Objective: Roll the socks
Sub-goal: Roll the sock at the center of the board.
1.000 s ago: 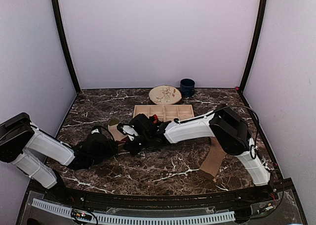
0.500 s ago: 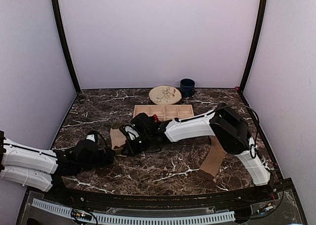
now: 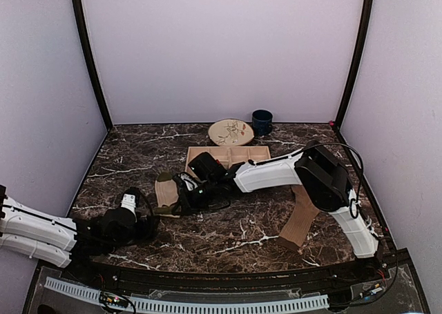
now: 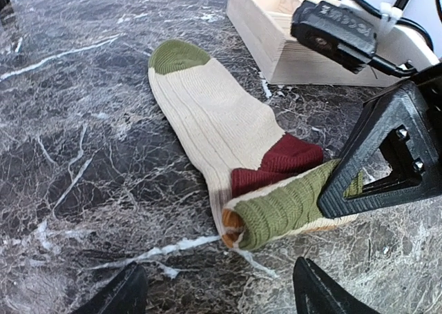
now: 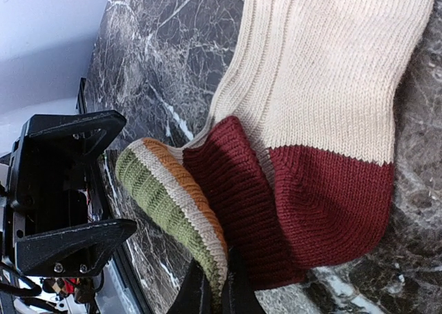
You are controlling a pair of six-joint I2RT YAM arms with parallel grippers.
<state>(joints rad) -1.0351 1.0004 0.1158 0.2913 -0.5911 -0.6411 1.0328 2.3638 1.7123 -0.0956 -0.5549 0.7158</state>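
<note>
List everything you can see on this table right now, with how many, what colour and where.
striped sock: one, cream with green toe, maroon heel, green-orange cuff, left of centre, cuff end rolled
tan sock: one, plain tan, front right
wooden tray: one, pale wood, behind centre
plate: one, cream, back edge
cup: one, dark blue, right of the plate
table: one, dark marble, white veins
right gripper: one, black, shut on the striped sock's cuff
left gripper: one, black, open, front left near the roll
</note>
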